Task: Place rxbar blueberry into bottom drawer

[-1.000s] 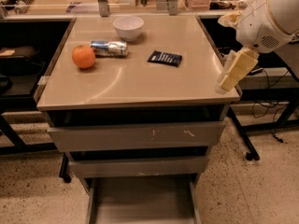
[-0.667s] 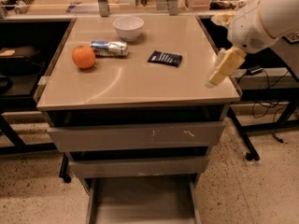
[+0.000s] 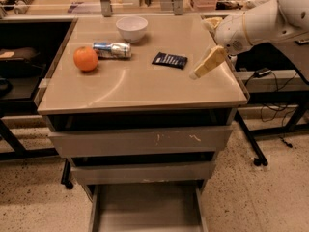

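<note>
The rxbar blueberry (image 3: 170, 60), a flat dark navy wrapper, lies on the cabinet top right of centre. My gripper (image 3: 199, 72) hangs from the white arm at the right and points down-left, just right of the bar and a little above the top. It holds nothing. The bottom drawer (image 3: 145, 209) stands pulled out at the foot of the cabinet, its grey floor bare.
An orange (image 3: 85, 58), a shiny silver-and-blue can (image 3: 112, 49) on its side and a white bowl (image 3: 132, 28) sit on the left and back of the cabinet top (image 3: 135, 88). The two upper drawers (image 3: 140, 140) are closed. Black table legs stand on both sides.
My arm and gripper have moved left over the cabinet top, from the right edge toward the rxbar. The objects have not moved.
</note>
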Action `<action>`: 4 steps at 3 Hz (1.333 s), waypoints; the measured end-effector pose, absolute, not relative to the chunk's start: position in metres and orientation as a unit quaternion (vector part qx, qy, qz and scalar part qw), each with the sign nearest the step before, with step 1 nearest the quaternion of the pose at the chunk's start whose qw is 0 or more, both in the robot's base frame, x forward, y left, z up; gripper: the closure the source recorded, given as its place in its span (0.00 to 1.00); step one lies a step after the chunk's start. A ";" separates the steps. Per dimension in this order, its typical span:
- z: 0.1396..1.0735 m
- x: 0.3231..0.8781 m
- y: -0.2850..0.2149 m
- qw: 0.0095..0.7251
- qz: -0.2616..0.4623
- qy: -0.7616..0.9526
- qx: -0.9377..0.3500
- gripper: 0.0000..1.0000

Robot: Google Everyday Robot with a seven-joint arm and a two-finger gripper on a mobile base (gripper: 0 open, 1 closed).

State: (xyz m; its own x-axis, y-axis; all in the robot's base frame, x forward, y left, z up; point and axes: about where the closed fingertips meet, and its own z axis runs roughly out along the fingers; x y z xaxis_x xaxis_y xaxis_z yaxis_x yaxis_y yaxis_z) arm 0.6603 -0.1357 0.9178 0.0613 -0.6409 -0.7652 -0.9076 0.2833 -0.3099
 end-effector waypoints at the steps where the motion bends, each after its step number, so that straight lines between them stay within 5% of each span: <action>1: 0.886 0.686 -0.127 0.437 0.195 0.672 -0.565 0.00; 4: 0.878 0.725 -0.101 0.453 0.217 0.661 -0.557 0.00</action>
